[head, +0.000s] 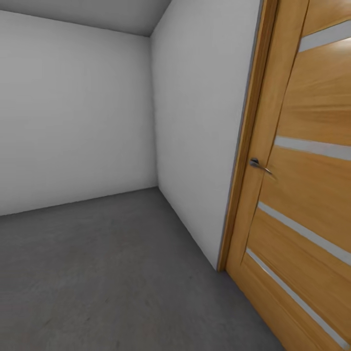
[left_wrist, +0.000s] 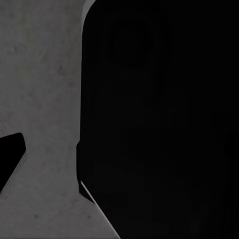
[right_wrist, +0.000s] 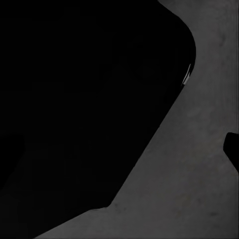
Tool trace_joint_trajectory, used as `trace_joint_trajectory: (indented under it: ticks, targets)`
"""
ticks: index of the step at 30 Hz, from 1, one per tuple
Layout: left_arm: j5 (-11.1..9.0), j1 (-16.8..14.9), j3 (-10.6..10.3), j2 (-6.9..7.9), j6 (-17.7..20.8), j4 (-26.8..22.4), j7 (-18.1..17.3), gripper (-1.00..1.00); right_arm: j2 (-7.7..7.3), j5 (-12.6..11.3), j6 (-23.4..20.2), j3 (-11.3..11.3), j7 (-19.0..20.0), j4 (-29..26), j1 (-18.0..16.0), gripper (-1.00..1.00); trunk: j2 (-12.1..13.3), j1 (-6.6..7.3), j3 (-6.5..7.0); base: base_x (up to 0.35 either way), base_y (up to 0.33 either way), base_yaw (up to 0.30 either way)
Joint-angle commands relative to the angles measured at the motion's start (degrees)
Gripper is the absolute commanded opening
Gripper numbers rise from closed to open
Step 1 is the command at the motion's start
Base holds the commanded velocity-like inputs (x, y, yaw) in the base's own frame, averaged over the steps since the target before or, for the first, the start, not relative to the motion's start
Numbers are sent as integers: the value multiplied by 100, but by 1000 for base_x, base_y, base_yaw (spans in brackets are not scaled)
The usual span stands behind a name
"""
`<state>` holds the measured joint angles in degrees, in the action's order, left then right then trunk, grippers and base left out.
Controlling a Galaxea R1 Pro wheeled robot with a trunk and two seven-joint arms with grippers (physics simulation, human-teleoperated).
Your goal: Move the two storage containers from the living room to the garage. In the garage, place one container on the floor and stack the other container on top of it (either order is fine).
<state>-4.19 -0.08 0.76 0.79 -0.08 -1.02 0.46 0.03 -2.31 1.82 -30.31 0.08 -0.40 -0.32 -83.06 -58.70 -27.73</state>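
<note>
**Inside the garage, boxes out of sight**

On the dark grey concrete floor [head: 107,273] nothing orange-red stands, so where the two storage containers are cannot be told from these views. By the task's wording they are stackable storage containers, and I judge them light and fairly stiff but liable to flex at the rim. A sound hold would pinch one long wall near its middle, or take both short ends with two arms so the box stays level. The smooth walls may slip in a narrow pinch, and the upper box needs to come down square on the lower one or it will tip.

Around that bare floor, two pale grey walls [head: 73,112] meet at a far corner left of centre. An oak door [head: 302,195] with frosted strips fills the right side, its metal handle [head: 258,165] near the frame and close to the robot.

Both wrist views look down at mottled concrete, each with a large black shape [left_wrist: 159,119] crowding the lens; in the right wrist view a similar dark mass [right_wrist: 79,109] covers most of the picture. That suggests both arms hang low and tucked against the robot's body, pointing floorward. Small dark slivers at the edges may be fingertips, too little to read. Whether either tool is open or closed, or holds anything, I cannot tell.
</note>
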Motion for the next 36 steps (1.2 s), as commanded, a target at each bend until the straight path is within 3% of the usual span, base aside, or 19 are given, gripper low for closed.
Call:
trace_joint_trajectory:
  ticks: [1,8,19,36]
  targets:
    - [-47,-1,3,0,-1,-4,6,100,-1,-21,19,-27,1,5,-3,100,-2,-3,-5,323,0,2]
    - [-241,-1,-3,0,-1,-4,-2,100,-11,-8,20,-27,1,5,-3,100,-2,-3,-5,323,0,0]
    - [-246,-1,-5,-5,-9,-4,-2,100,-6,-6,20,-27,1,5,-3,100,-2,-3,-5,317,0,-4]
    - [-241,-1,-2,-9,-14,-4,-2,100,-3,-6,20,-27,1,5,-3,100,-2,-3,-5,23,0,-225]
